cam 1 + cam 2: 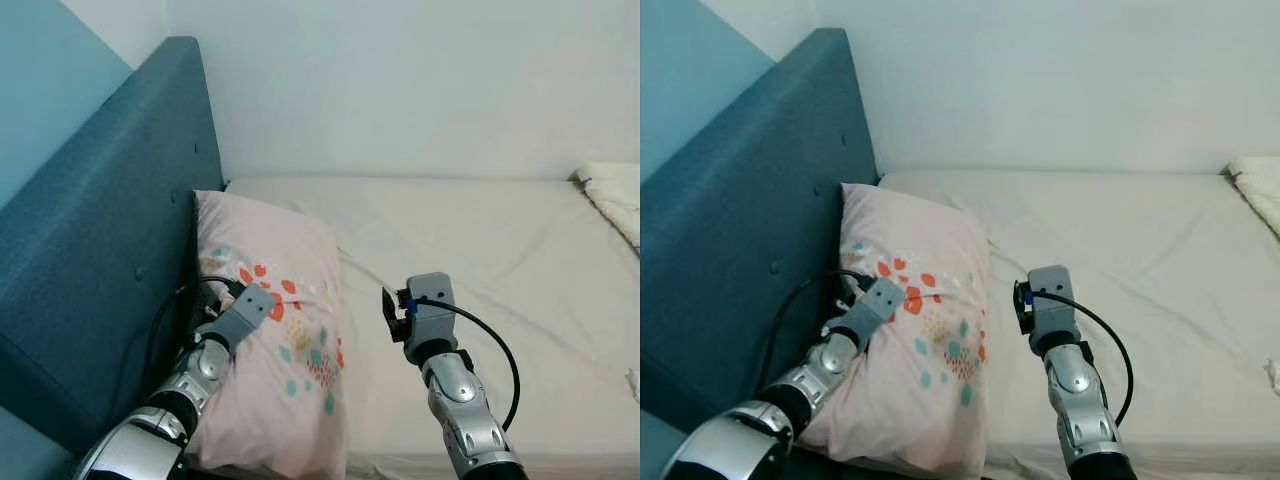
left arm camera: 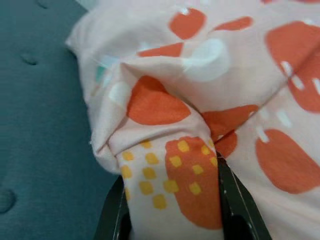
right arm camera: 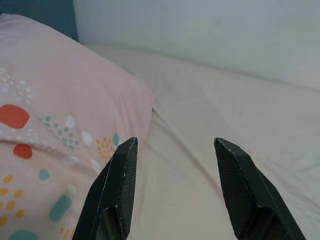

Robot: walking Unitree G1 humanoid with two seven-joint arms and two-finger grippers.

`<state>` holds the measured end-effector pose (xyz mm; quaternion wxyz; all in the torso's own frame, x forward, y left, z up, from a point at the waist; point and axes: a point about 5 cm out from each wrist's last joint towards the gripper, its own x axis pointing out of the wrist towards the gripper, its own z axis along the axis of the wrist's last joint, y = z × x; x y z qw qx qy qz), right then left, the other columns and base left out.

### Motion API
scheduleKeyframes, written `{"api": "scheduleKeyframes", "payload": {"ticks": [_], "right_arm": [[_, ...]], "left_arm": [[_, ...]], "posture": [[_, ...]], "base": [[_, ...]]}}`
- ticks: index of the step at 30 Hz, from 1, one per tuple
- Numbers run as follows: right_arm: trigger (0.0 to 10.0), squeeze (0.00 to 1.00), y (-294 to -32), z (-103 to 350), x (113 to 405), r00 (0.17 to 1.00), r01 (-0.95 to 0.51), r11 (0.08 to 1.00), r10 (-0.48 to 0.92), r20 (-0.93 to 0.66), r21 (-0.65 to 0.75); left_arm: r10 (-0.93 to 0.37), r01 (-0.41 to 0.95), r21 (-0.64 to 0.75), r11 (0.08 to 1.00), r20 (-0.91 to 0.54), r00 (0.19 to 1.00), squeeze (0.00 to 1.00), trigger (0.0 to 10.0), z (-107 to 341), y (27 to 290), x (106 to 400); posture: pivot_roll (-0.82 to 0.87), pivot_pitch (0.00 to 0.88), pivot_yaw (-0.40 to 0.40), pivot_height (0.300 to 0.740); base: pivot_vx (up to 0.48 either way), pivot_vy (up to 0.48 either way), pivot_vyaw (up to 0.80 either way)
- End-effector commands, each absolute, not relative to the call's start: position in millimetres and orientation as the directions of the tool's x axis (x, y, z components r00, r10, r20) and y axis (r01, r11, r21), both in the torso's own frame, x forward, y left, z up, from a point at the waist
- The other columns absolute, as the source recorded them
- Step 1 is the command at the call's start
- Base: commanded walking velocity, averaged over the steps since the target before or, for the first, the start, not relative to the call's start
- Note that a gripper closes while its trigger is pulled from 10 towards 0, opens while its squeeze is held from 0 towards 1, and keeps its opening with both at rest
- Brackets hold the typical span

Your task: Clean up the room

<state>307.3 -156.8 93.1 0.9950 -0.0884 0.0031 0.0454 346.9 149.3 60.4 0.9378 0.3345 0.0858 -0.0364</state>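
A pale pink pillow (image 1: 285,350) with orange, teal and yellow spots leans against the blue headboard (image 1: 95,250) at the head of the bed. My left gripper (image 2: 172,200) is shut on a bunched fold of the pillow (image 2: 165,150), near its edge by the headboard (image 2: 35,125). To the right of the pillow (image 3: 45,125), my right gripper (image 3: 172,170) hangs open above the cream sheet (image 3: 200,125) with nothing between its fingers. In the head views the left wrist (image 1: 240,312) rests on the pillow, and the right wrist (image 1: 425,318) hovers over the mattress.
The cream mattress (image 1: 480,250) stretches right along a white wall (image 1: 420,80). A white bundle of cloth (image 1: 612,195) lies at the far right edge of the bed. A small pale object (image 1: 633,385) shows at the right border.
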Motion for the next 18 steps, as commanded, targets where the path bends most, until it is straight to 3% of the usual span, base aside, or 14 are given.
{"api": "scheduleKeyframes", "payload": {"ticks": [1,9,16,18], "right_arm": [[10.0,0.0,-153.7,92.3,307.1,0.995,-0.104,0.98,0.101,-0.024,-0.172],[10.0,0.0,-149.3,92.9,311.0,0.993,-0.12,0.978,0.117,-0.024,-0.17],[10.0,0.0,-146.4,95.6,315.7,0.992,-0.124,0.978,0.123,-0.016,-0.166],[10.0,0.0,-146.1,95.1,316.6,0.992,-0.125,0.979,0.124,-0.017,-0.162]], "left_arm": [[-0.022,0.083,0.606,0.791,-0.108,0.994,0.0,10.0,78.8,150.5,357.1],[-0.095,0.058,0.53,0.846,0.044,0.994,0.0,10.0,140.5,159.1,386.2],[-0.153,0.097,0.538,0.837,0.059,0.987,0.0,10.0,153.7,165.2,389.8],[-0.186,0.139,0.466,0.874,0.055,0.981,0.0,10.0,155.7,166.4,389.5]], "posture": [[-0.06,0.12,-0.034,0.74],[-0.04,0.084,-0.053,0.74],[-0.04,0.062,-0.051,0.74],[-0.03,0.039,-0.046,0.74]], "base": [[0.0,0.0,0.0],[0.0,0.0,0.0],[0.0,0.0,0.0],[0.0,0.0,0.0]]}}
